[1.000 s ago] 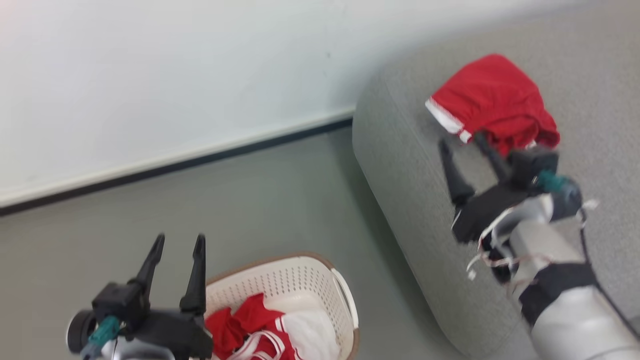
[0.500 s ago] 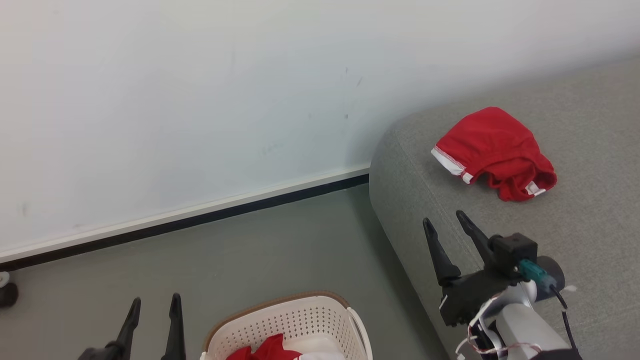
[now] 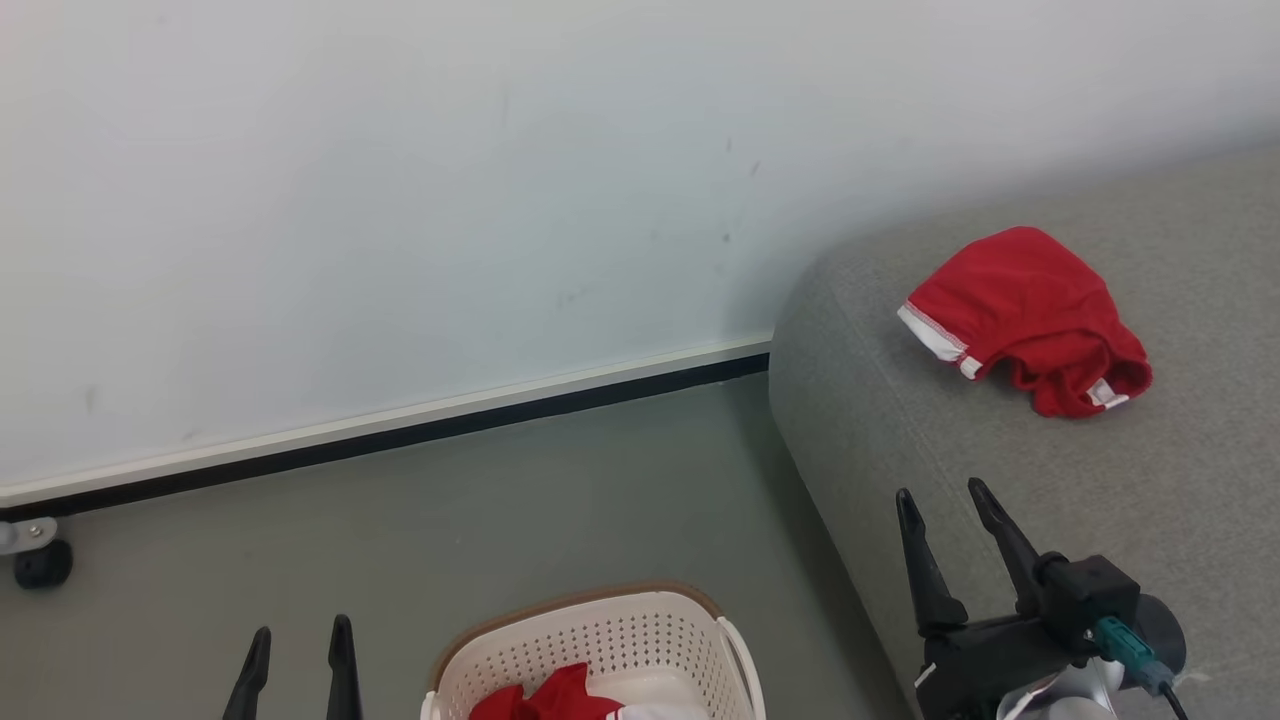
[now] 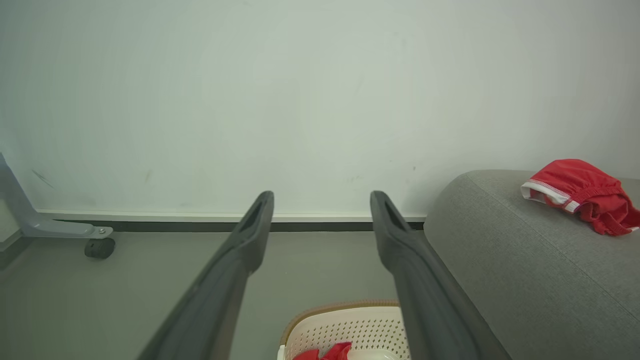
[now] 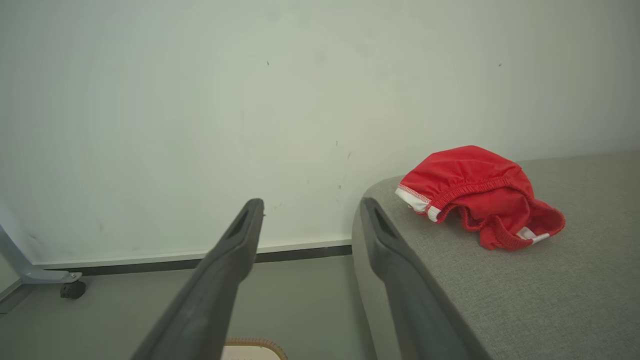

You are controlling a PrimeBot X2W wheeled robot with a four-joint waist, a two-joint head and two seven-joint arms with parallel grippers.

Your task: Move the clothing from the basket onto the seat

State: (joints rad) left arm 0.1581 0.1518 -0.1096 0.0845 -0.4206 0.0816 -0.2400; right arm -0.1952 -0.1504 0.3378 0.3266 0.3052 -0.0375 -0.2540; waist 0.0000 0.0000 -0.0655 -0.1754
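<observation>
Hanging wide open and empty, the left gripper (image 3: 302, 628) has the basket (image 3: 580, 598) just to its right, nearer the clothes (image 3: 545, 697) than the open, empty right gripper (image 3: 939, 488).

Head camera: high, pitched forward and down, standing off. Takes in the plain white wall (image 3: 400, 200), grey floor (image 3: 500, 520), rounded end of the light-grey fabric sofa (image 3: 860, 400) at right, and the cream perforated plastic basket (image 3: 600, 630) cut by the bottom edge.

Left wrist camera: lower, facing the wall nearly level, basket directly beneath.

Right wrist camera: same heading, just above the sofa top, nearest the crumpled red garment with white hem (image 5: 470, 190).

Shared by all three: wall, sofa end, garment, black caster (image 3: 40, 562) at left.
</observation>
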